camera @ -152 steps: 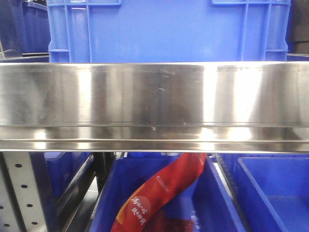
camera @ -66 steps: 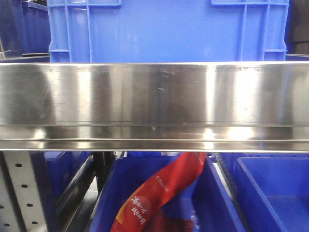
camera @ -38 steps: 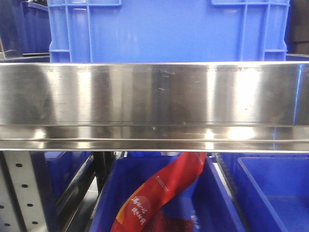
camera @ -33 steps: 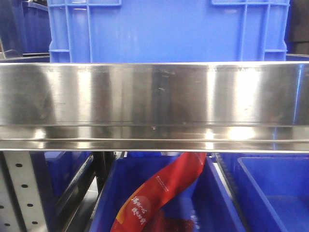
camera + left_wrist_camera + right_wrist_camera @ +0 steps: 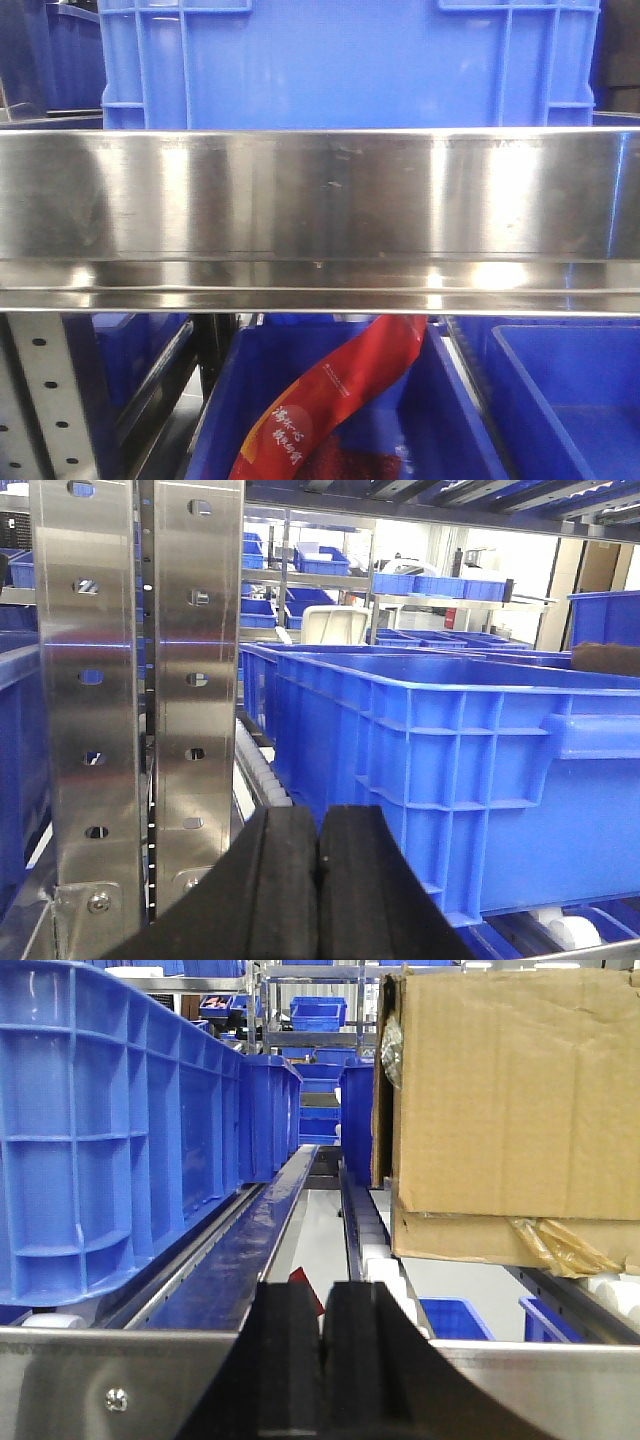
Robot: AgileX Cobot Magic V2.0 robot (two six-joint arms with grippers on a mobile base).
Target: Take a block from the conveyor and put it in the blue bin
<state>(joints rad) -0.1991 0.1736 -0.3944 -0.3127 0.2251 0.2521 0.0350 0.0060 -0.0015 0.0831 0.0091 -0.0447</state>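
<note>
Steel shelf rail (image 5: 320, 215) before blue bin (image 5: 350, 65); left tool (image 5: 318, 880), right tool (image 5: 325, 1360) closed, empty.

Lighting: bright, even, overhead indoor. Glare: vertical white bands on steel rail (image 5: 320, 215), strongest toward 3 o'clock. Focus: front view soft; black claws at 6 o'clock in both wrist views blurred. Backgrounds overexposed at 12 o'clock.

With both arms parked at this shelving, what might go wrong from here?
1. No block shows in any view, so a grasp target cannot be confirmed.
2. Left tool, shut, sits near the perforated steel upright and blue crate; swinging out may clip them.
3. Right tool, shut, faces a cardboard box close by.
</note>
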